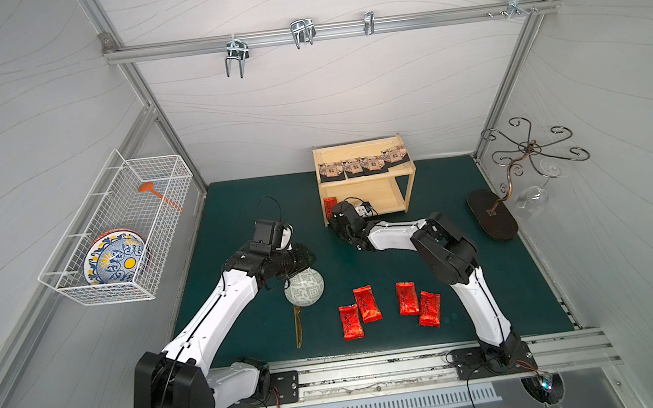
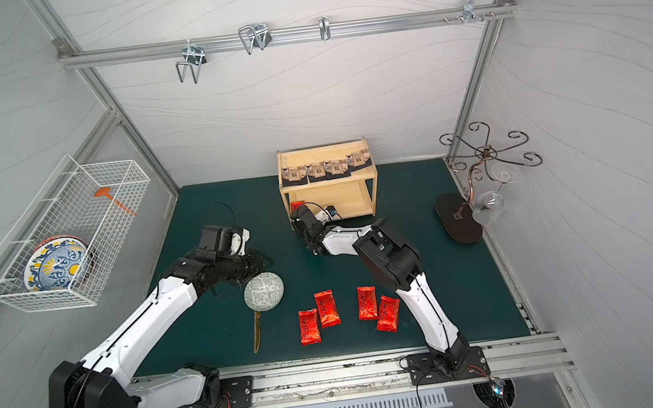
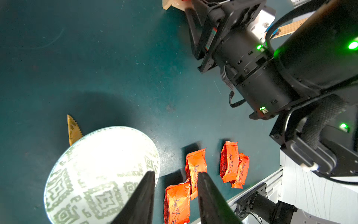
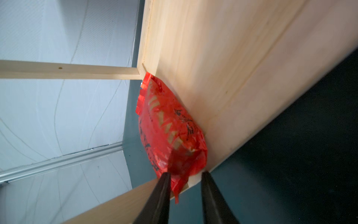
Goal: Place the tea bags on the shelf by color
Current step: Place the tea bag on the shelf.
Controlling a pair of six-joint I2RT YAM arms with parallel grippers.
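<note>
The light-wood shelf [image 1: 374,197] [image 2: 341,202] stands at the back of the green mat. Several beige-brown tea bags [image 1: 362,164] [image 2: 327,167] line its top tray. One red tea bag [image 1: 330,204] [image 4: 168,126] lies at the left end of the lower tier. My right gripper [image 1: 335,213] [image 4: 186,174] is at that corner, open, with the sachet's crimped end between the spread fingers. Several red tea bags [image 1: 367,303] [image 2: 326,308] [image 3: 195,166] lie on the front of the mat. My left gripper [image 1: 312,258] [image 3: 176,172] hovers open and empty behind and to the left of them.
A patterned bowl [image 1: 304,288] and a gold knife [image 1: 298,327] lie just below the left gripper. A white wire basket [image 1: 74,280] with a plate hangs on the left wall. A metal stand [image 1: 493,215] holding a wine glass [image 1: 531,200] is at the right.
</note>
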